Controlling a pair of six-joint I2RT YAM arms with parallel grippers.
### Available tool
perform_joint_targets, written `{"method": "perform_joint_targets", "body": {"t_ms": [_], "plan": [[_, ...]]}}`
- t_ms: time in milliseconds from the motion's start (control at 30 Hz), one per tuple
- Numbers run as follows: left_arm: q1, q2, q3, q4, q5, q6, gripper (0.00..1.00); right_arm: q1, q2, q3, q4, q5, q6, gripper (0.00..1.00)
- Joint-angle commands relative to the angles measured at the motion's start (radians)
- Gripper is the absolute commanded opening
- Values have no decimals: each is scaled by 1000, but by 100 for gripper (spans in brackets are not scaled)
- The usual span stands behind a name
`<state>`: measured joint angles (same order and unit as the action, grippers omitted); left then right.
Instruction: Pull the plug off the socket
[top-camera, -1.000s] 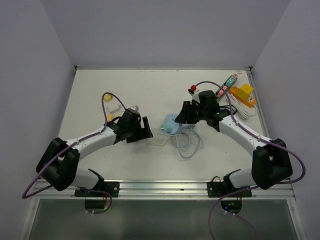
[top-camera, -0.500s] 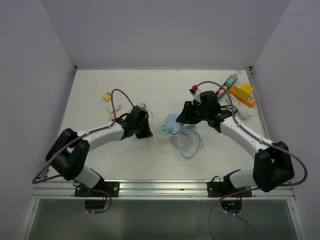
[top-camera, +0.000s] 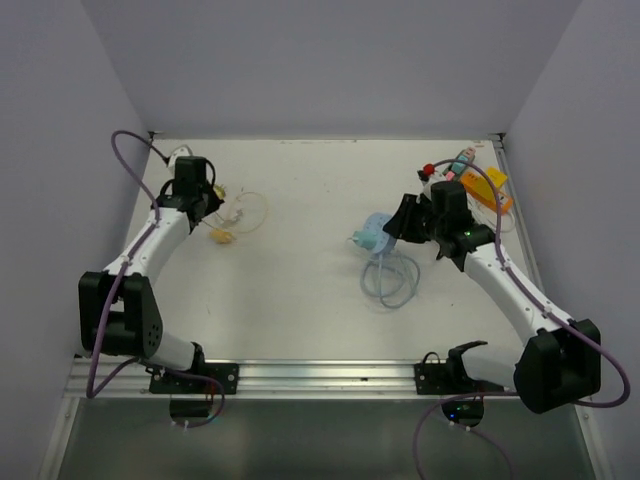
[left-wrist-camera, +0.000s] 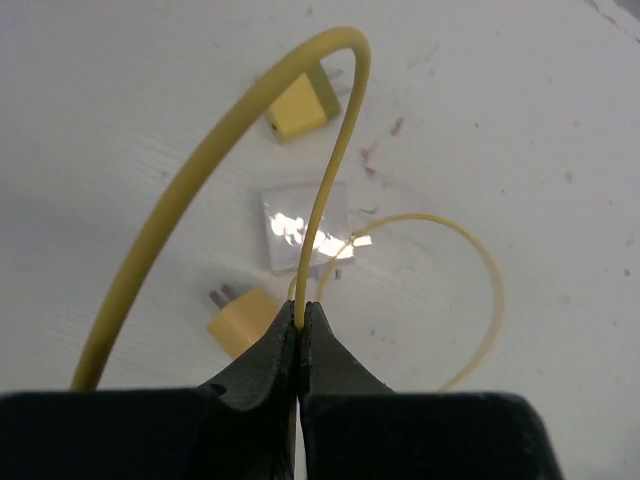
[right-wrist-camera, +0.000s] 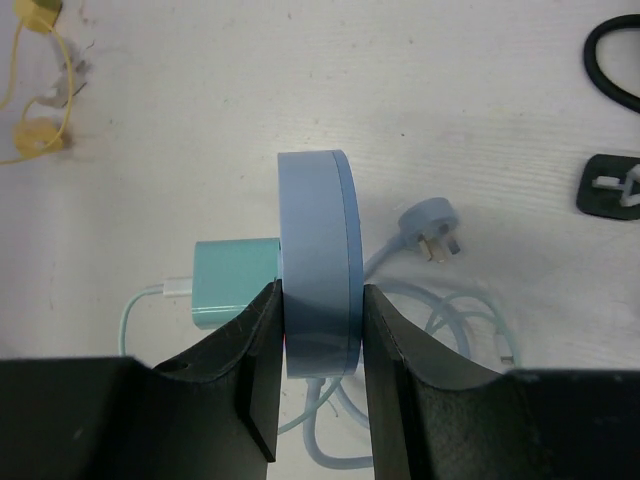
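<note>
Left gripper (left-wrist-camera: 300, 322): jaws pressed together on a thin yellow cable (left-wrist-camera: 335, 170), pinched at the lower centre of the left wrist view. From there the cable arches up and curves back down to the lower left.
Small yellow block plug (left-wrist-camera: 300, 103): lies on the white table (top-camera: 300, 300) at the upper centre of that view.
Second yellow plug (left-wrist-camera: 238, 322): just left of the jaw tips, prongs pointing to the upper left.
Clear plastic square (left-wrist-camera: 305, 228): flat on the table between the two yellow plugs.
Right gripper (right-wrist-camera: 320, 300): jaws clamped across the rim of a round light-blue socket disc (right-wrist-camera: 318, 220), which stands on edge at the centre of the right wrist view.
Teal block plug (right-wrist-camera: 235, 283): seated in the disc's left face, with a pale cord leaving its left end. Seen from overhead, plug and socket sit right of centre.
Grey-blue three-pin plug (right-wrist-camera: 432, 225): on the table right of the disc, not plugged in.
Pale blue cable coil (top-camera: 392, 282): looped just below the socket in the overhead view.
Orange and yellow blocks (top-camera: 488, 188): upper right corner of the table.
</note>
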<state>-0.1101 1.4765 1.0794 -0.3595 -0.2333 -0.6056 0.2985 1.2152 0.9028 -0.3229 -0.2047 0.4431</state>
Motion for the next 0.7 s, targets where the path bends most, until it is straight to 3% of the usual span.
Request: {"method": "perform_joint_targets", "body": {"t_ms": [0,67,300,500,533,667], "plan": [[110,-19,57,-30,-38,58,0,-30,-58,13,-13,66,9,0],[183,-7,85,-27,-23,56,0,-38,-63,16,-18,77,8,0],[197,125,149,8,60,60,3,-38,-17,36,13,-19,14,0],[199,153,183,-6,135,66,35,-32,41,42,42,-128,17,0],[199,136,166,-1,143,67,47,-29,46,42,47,-133,19,0],[199,81,133,-18,150,78,77,-1,72,36,68,-150,19,0]]}}
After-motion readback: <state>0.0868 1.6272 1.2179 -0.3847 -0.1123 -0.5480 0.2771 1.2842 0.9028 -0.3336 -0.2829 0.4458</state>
